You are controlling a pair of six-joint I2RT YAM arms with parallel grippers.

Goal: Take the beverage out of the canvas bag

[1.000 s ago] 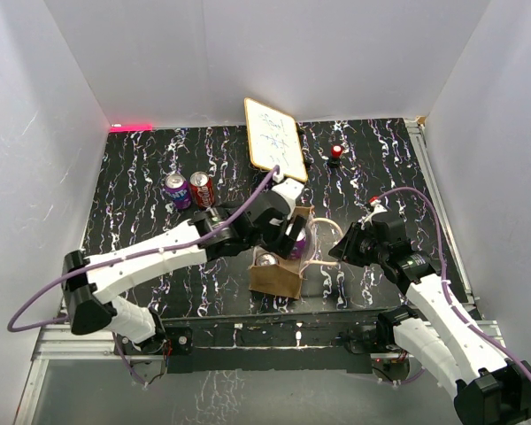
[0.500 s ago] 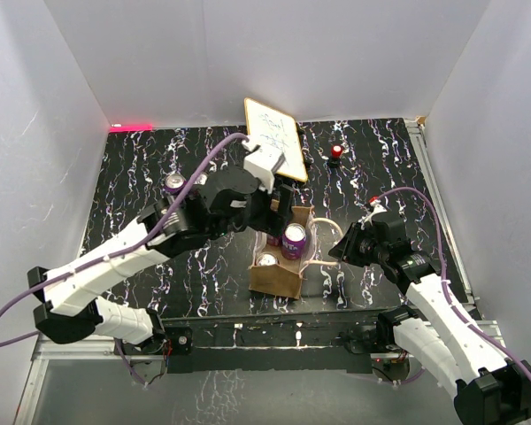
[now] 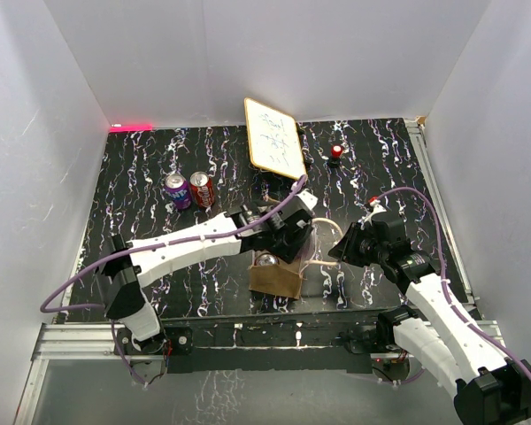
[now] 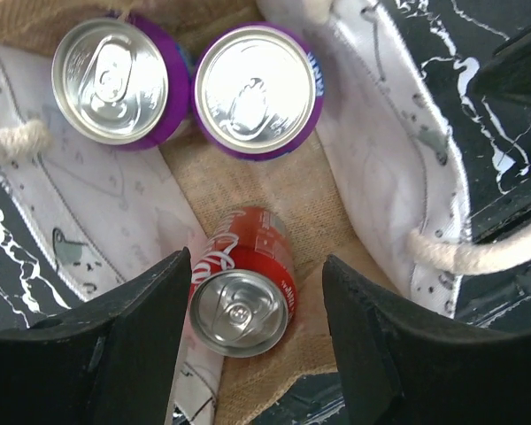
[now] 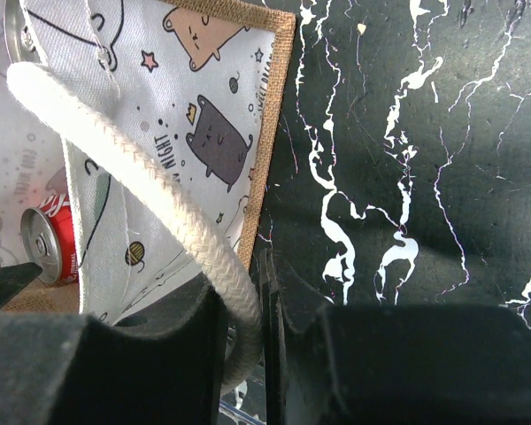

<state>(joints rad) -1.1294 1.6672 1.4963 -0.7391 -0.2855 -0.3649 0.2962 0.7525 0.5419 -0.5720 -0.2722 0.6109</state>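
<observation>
The canvas bag stands open at the table's near middle. In the left wrist view its burlap floor holds two purple cans and a red cola can. My left gripper is open over the bag's mouth, and the red can sits between its fingers without touching them. In the top view the left gripper covers the bag's far part, and one silver can top shows. My right gripper is shut on the bag's cream rope handle at the bag's right side.
A purple can and a red can stand on the table at the back left. A wood-framed whiteboard leans at the back middle. A small red-topped object sits to its right. White walls enclose the table.
Half a second ago my left arm was raised and drawn back, with a purple can showing in the bag. It has come back down over the bag. The right arm has not moved.
</observation>
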